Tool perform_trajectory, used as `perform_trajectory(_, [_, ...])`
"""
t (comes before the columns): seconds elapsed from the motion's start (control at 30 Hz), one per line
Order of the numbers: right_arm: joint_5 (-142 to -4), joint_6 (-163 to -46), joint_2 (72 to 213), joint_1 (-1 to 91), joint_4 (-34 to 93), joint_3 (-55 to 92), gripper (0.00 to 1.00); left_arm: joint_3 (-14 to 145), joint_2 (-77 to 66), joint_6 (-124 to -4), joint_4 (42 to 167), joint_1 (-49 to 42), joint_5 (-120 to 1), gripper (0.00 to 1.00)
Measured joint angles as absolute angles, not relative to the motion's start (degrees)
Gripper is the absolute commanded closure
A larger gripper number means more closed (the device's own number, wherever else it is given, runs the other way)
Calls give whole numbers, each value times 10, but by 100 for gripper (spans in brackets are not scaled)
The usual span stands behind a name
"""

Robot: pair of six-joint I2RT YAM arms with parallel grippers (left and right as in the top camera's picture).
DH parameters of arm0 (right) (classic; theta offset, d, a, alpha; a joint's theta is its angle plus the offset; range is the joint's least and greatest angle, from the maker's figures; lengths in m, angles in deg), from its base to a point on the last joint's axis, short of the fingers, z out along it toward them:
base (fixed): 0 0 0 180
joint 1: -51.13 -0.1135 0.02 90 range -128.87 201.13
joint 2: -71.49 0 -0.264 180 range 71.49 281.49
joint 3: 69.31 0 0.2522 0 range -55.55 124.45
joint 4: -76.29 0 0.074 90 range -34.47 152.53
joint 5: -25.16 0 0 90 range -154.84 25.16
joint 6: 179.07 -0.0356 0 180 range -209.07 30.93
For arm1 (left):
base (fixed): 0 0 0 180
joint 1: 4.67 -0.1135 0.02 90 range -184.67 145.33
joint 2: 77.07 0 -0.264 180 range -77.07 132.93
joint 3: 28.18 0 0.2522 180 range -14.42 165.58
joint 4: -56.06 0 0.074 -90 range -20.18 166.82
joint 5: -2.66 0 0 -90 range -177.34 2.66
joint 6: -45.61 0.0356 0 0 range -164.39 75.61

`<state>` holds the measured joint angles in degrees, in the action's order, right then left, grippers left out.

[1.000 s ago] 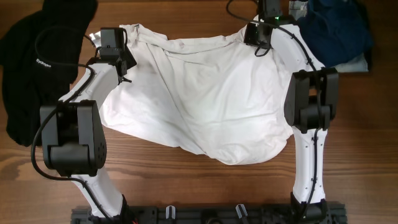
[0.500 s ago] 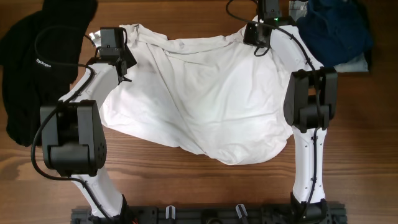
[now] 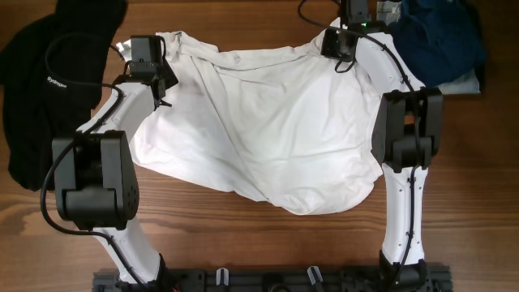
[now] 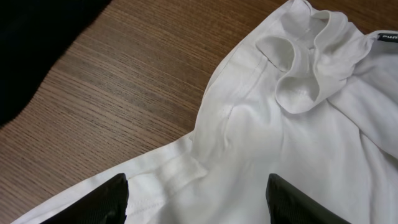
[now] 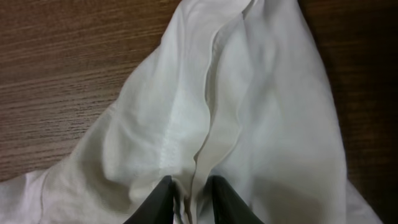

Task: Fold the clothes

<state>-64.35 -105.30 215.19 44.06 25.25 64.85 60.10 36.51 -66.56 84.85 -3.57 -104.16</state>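
White T-shirt lying spread on the wooden table, right gripper pinching a fold of it, left gripper gaping wide over its edge, gripping nothing

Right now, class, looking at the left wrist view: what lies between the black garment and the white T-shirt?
Only bare wooden table separates the black garment from the white T-shirt, as the left wrist view shows.
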Motion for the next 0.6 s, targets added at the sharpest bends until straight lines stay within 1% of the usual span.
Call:
perform_trajectory(0.27, [-643,-1032,2152,441,308,649,80,601,365,-666,849,-36,-1040,29])
perform_trajectory(0.4, [-643,-1022,2152,441,298,649,89,601,365,-666,849,-36,-1039,29])
perform_trajectory(0.47, [-643,-1018,2152,441,291,649,96,601,365,-666,849,-36,-1038,29])
perform_trajectory(0.6, [-643,-1019,2152,441,297,649,96,601,365,-666,849,-36,-1038,29])
